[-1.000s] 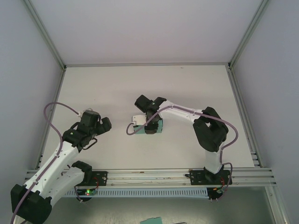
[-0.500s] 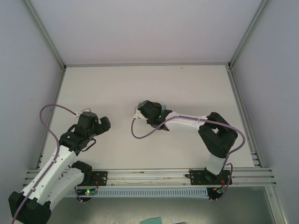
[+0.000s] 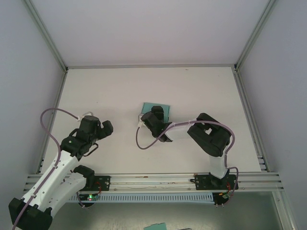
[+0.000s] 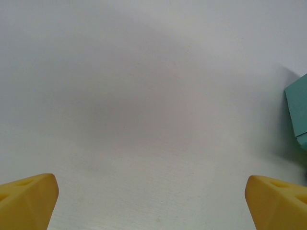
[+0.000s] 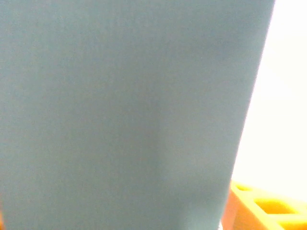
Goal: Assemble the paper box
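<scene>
White desk (image 3: pixel 105 86), near its middle: your paper box (image 3: pixel 157 106) looks light and crease-prone, so pinch along a folded edge. Left gripper (image 4: pixel 151 201) gapes wide; whether the right gripper (image 3: pixel 154 120), at the box, grips, you cannot tell.

White table (image 3: pixel 120 91) sitting between grey walls (image 3: pixel 24 72), metal rail (image 3: pixel 153 178) running along its near edge, teal scrap (image 3: pixel 156 226) lying below.

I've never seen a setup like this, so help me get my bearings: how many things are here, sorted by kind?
Robot arms: 2, the left arm and the right arm
Teal paper box: 1
Teal paper scrap, past the table's near edge: 1
Total: 4
</scene>
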You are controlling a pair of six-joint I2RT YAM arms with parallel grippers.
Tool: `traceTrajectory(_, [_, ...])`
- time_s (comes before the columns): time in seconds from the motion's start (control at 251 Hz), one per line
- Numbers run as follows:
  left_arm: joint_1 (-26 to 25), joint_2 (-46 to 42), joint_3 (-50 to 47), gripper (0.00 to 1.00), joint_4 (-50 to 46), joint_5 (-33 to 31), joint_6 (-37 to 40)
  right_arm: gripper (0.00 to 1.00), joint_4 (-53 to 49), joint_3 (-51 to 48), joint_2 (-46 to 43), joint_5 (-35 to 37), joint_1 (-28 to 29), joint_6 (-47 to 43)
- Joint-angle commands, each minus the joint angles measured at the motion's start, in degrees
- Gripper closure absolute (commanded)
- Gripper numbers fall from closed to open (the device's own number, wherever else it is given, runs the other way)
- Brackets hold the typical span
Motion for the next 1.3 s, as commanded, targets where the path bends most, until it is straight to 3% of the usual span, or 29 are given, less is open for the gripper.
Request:
traceTrajectory(0.0, [0.92,-0.95,-0.31,0.0,-1.28,-1.58,-1.02,0.24,-5.72,-0.75,-4.78,-1.87,1.72,1.93])
traceTrajectory(0.136, [0.93,-1.0,-0.08,0.0,-0.36,-1.38,-0.3,0.16,-19.66,0.16,-11.66,-14.33,2.46,7.3])
traceTrajectory(0.243, [0.93,-0.59,0.67,0.0,0.4,-1.68,-0.13,0.02,-30.34,3.3,-15.07,-22.2,2.48,10.04])
traceTrajectory(0.459, [0.93,0.91,2.61,0.0,2.19,-1.73,0.67,0.02,-40.78,6.23,-19.8,-33.38,1.33,13.17])
traceTrajectory(0.583, [0.97,2.54,2.49,0.0,7.09,3.82,2.47,0.02,-34.41,3.71,-24.66,-37.27,-2.13,17.26])
traceTrajectory(0.646, [0.88,4.07,2.2,0.0,10.1,9.26,4.01,0.02,-33.62,4.74,-25.57,-39.43,-5.78,22.03])
traceTrajectory(0.706, [0.92,5.04,2.53,0.0,9.42,9.98,5.38,0.02,-34.39,6.4,-25.96,-41.85,-9.88,27.93])
traceTrajectory(0.79, [0.85,5.04,2.3,0.0,8.33,2.08,6.78,0.02,-33.1,6.03,-27.43,-42.11,-15.47,36.61])
traceTrajectory(0.878, [0.93,4.97,1.08,0.0,10.65,-12.49,9.9,0.02,-25.44,0.59,-31.59,-35.74,-21.3,47.52])
traceTrajectory(0.958, [1.14,6.83,-1.81,0.0,18.48,-24.21,16.28,0.02,-19.74,-5.47,-36.08,-36.41,-30.47,59.86])
traceTrajectory(0.994, [1.79,8.54,-3.68,0.0,23.97,-26.4,19.63,0.02,-17.38,-8.42,-37.95,-38.3,-34.99,64.57])
traceTrajectory(1.089, [6.31,14.76,-7.12,0.0,37.25,-24.66,24.05,0.02,-5.79,-18.05,-41.61,-38.66,-44.01,68.68])
traceTrajectory(1.113, [7.8,15.95,-6.02,0.0,36.14,-23.02,23.21,0.02,-1.76,-20.77,-42.24,-37.18,-45.15,68.12])
traceTrajectory(1.153, [9.75,17.97,-5.19,0.0,38.04,-20.81,24.52,0.02,4.85,-24.91,-42.86,-33.81,-46.17,67.09])
traceTrajectory(1.217, [11.35,21.59,-7.75,0.0,49.46,-20.15,29.26,0.02,14.71,-30.05,-42.2,-30.22,-46.91,63.99])
traceTrajectory(1.297, [13.9,27.57,-12.34,0.0,64.06,-15.04,31.42,0.02,22.39,-33.02,-39.61,-31.48,-47.86,61.93])
